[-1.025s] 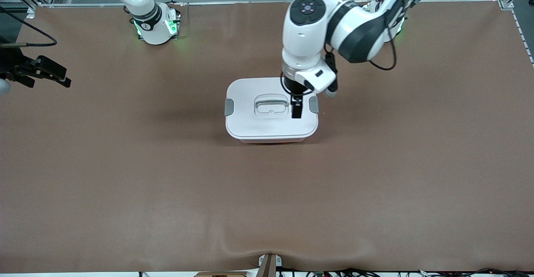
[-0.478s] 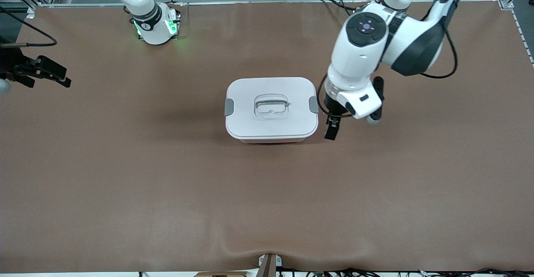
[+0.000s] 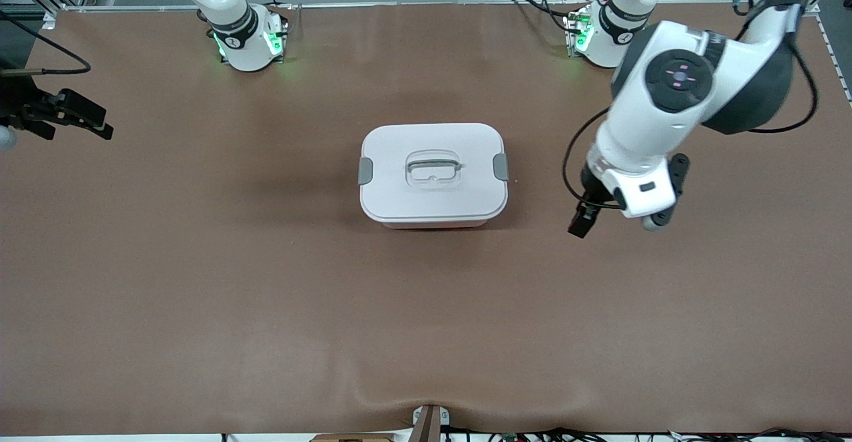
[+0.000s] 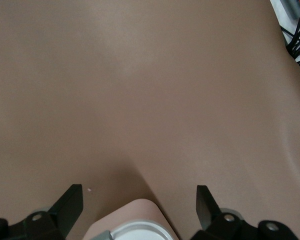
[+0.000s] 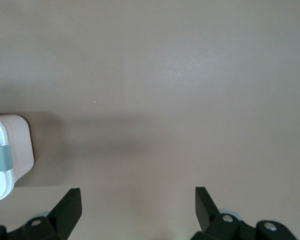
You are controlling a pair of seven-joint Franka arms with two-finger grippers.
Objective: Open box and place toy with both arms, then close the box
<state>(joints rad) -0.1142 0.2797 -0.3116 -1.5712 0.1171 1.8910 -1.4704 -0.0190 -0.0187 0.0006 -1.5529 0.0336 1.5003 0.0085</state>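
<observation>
Box (image 3: 433, 174) upright, long axis end-to-end.

The rounded pale pink plastic box (image 3: 432, 172) is sitting mid-bench (image 3: 200, 282), my left hand (image 3: 578, 223) hovering beside it, my right hand (image 3: 80, 117) waiting at the bench's edge.

Smooth, faintly glossy plastic on the box (image 3: 432, 196); matt grey clips (image 3: 365, 170). Matt brown, slightly rippled covering over the desk (image 3: 200, 295).
</observation>
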